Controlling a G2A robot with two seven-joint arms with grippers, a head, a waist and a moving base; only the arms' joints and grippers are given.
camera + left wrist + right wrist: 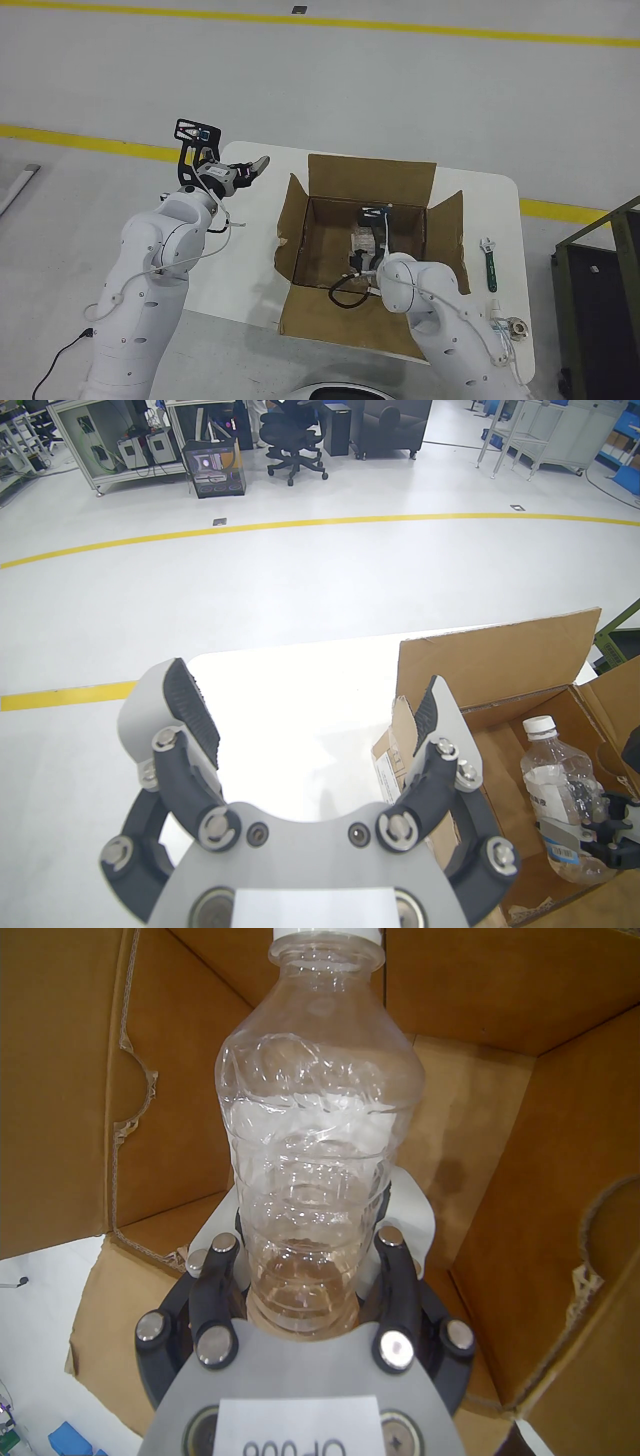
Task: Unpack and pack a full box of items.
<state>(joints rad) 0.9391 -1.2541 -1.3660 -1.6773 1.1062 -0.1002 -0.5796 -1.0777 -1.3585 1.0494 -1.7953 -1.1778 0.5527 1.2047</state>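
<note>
An open cardboard box stands in the middle of the white table. Inside it, my right gripper is shut on a clear plastic bottle with a white cap, gripping its lower body. The bottle is held tilted over the box floor, its cap towards the far wall. My left gripper hangs open and empty above the table just left of the box, in the top view near the table's far left corner.
A wrench lies on the table right of the box, and small parts sit nearer the front right. A dark green frame stands beyond the table's right edge. The box flaps stand up on all sides but the front, where the flap is folded down.
</note>
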